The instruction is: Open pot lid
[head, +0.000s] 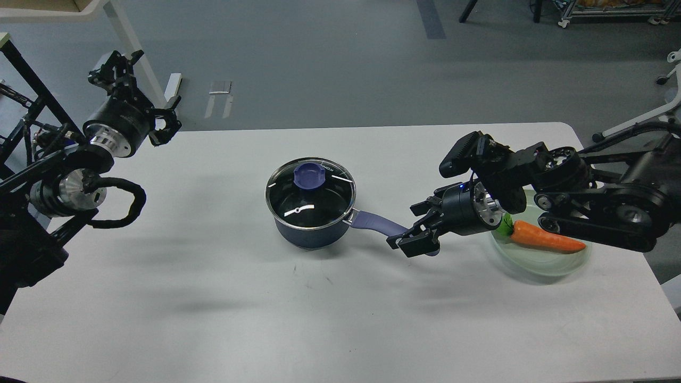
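Note:
A dark blue pot (311,231) stands in the middle of the white table. Its glass lid (310,194) sits closed on it, with a blue knob (309,175) on top. The pot's blue handle (372,221) points right and toward me. My right gripper (415,226) is low over the table at the far end of the handle. Its jaws are open, one on each side of the handle tip, which they hide. My left gripper (142,90) is open and empty, held high beyond the table's back left corner, far from the pot.
A pale green plate (553,263) with an orange toy carrot (548,239) lies at the right, partly under my right arm. White table legs (133,48) and a black frame (24,80) stand at the back left.

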You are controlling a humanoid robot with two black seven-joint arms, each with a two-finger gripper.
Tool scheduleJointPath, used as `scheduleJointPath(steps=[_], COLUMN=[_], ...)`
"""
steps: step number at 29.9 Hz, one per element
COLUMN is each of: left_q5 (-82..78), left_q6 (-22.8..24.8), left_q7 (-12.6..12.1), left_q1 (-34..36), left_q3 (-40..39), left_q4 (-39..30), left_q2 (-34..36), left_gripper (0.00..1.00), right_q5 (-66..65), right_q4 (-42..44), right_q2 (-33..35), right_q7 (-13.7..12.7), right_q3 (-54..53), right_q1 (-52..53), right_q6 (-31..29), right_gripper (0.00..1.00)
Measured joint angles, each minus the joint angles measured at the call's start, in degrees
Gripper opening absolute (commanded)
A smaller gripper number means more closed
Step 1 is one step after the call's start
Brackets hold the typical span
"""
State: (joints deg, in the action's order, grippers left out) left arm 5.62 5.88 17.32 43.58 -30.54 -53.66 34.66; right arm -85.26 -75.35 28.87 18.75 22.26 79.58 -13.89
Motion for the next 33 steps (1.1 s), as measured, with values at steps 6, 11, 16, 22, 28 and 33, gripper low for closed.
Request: scheduleJointPath(steps=[6,11,16,22,28,33], left_q5=[-0.2,-1.7,-2.5,-3.0,-8.3,-12.6], left_q6=[0.0,0.0,0.5,1.5,2.0,2.1], left_q7=[0.1,0.1,0.1,-0.1,-0.1,-0.2], left_q1=[-0.3,-0.2,0.1,0.3,0.7,2.0], left_q3=[0.0,-0.3,-0.3,-0.3,-0.3,0.3], left_q4=[0.0,0.1,0.1,0.0,-0.6,-1.1], left_q2=[0.1,0.5,0.7,0.8,0.8,0.7], left_gripper=[0.99,0.99,0.99,0.99,0.99,0.99], right_q5=[-2.2,-3.3,-3.3,-3.4,-3.4,-3.4], right_q4=[0.2,1.1,2.0,2.1,2.1,2.0], right_q2=[-1.1,-3.1,-4.9,-5.2,-4.7,-4.5], right_q7=[-0.3,-0.4,-0.4,-0.6,-0.7,-0.7], right_q3=[0.6,0.7,0.7,0.8,1.9,2.2], right_q1=[0.2,0.2,0.3,0.5,0.6,0.6], right_q6=[0.0,0.0,-0.2,-0.4,-0.5,-0.5], right_gripper=[0.74,0.57,0.43,0.33,0.28,0.25])
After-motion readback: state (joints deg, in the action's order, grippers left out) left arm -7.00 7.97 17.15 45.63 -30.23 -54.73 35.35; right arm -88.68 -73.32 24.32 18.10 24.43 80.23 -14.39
